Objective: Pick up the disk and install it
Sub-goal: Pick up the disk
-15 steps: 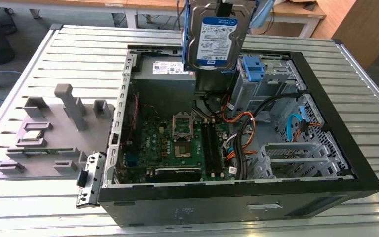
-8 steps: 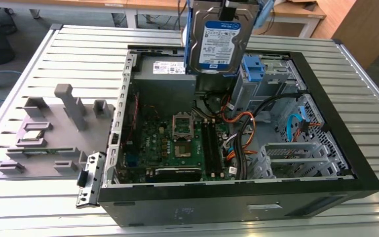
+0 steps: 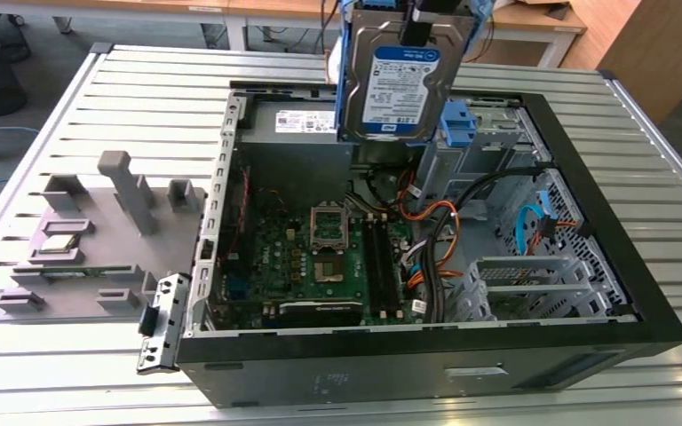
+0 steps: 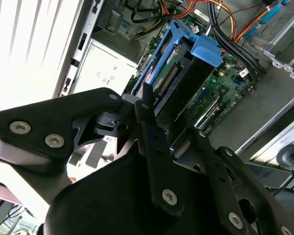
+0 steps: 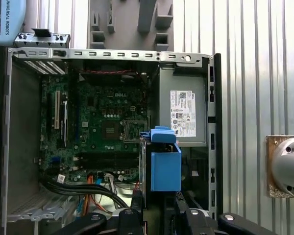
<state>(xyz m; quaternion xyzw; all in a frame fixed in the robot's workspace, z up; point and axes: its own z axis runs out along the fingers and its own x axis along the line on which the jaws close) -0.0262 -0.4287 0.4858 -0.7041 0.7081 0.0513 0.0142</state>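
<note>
The disk (image 3: 398,78), a silver drive with a white-and-blue label and blue rails, hangs upright in the air above the back of the open computer case (image 3: 625,266). My gripper (image 3: 418,31) is shut on its upper end. In the second wrist view the disk points away from the camera, edge-on, with its blue bracket (image 5: 165,166) (image 4: 206,49) at the far end. It hovers over the motherboard (image 5: 108,127) next to the power supply (image 5: 182,115). The black fingers (image 4: 148,117) clamp the disk's flat sides, and the gripper (image 5: 159,198) shows at the picture's edge.
Inside the case are orange and black cables (image 3: 436,231), a metal drive cage (image 3: 531,284) and a bare blue bracket (image 3: 465,124) at the back. A grey fixture (image 3: 92,231) with small parts stands on the slatted table (image 3: 139,98) at the exterior view's left.
</note>
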